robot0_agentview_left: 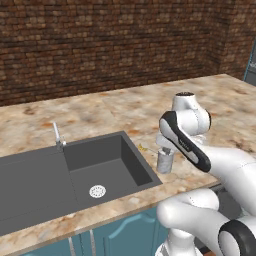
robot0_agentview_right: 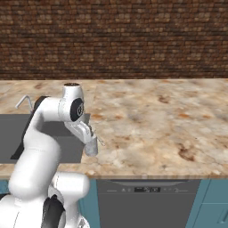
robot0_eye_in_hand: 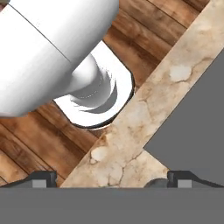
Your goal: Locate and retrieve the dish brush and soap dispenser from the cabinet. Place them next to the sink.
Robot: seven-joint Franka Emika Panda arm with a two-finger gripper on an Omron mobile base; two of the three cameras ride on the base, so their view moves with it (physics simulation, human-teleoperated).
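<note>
Soap dispenser (robot0_agentview_left: 165,161) stood on the counter (robot0_agentview_left: 130,107) at the sink's (robot0_agentview_left: 75,175) right rim. Light, rigid, slick; grip mid-body. Gripper (robot0_eye_in_hand: 113,178) fingers wide, empty.

No readable text, labels, brands or numbers anywhere. The dishwasher control strip (robot0_agentview_right: 143,189) under the surface (robot0_agentview_right: 156,120) carries small pale marks, possibly icons or digits, too small to read. The soap dispenser (robot0_agentview_left: 165,161) has a plain body with no label visible. Brick wall (robot0_agentview_right: 133,40) and sink (robot0_agentview_left: 75,175) bear no signs.
</note>
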